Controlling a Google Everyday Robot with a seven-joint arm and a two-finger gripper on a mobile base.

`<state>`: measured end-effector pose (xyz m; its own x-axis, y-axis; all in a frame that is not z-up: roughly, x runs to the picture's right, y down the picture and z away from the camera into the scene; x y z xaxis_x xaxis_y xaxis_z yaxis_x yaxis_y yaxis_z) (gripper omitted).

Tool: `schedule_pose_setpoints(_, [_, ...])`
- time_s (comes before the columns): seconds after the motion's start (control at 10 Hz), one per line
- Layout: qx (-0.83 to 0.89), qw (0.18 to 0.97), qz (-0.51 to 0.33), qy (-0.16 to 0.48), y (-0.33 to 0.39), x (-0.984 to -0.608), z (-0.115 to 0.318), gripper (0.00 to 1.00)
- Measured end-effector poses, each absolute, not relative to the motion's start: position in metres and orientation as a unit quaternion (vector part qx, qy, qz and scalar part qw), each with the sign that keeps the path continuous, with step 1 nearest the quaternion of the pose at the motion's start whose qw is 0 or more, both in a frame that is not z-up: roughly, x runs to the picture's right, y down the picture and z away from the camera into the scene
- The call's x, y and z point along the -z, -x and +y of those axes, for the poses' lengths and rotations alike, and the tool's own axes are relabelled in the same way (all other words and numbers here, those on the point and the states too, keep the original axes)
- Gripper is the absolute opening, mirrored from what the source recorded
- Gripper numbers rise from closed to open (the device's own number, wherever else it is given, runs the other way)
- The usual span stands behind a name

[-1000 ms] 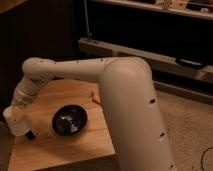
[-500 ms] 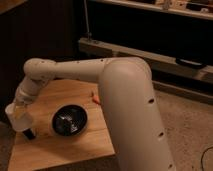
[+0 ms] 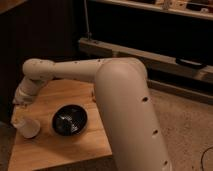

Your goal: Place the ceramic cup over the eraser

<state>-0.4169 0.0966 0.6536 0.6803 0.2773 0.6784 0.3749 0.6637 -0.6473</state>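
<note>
The white cup (image 3: pixel 28 128) sits at the left edge of the wooden desk (image 3: pixel 75 145), beside the black bowl (image 3: pixel 69 119). The gripper (image 3: pixel 21 120) is at the cup, but whether it grips it cannot be told.

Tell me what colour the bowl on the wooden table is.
Black, clearest in the camera view: the bowl sits right of the ceramic cup, which is under the gripper.

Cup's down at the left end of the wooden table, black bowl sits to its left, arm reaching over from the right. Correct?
Not quite: the camera view shows the black bowl to the right of the ceramic cup, not its left. The rest holds: the cup is at the left end of the wooden table, with the gripper at it on the arm reaching over from the right.
</note>
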Motion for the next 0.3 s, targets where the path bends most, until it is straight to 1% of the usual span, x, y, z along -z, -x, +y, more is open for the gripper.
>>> schedule_pose_setpoints(0.3, [0.026, 0.817, -0.397, 0.417, 0.4141, -0.6592, 0.0970, 0.76])
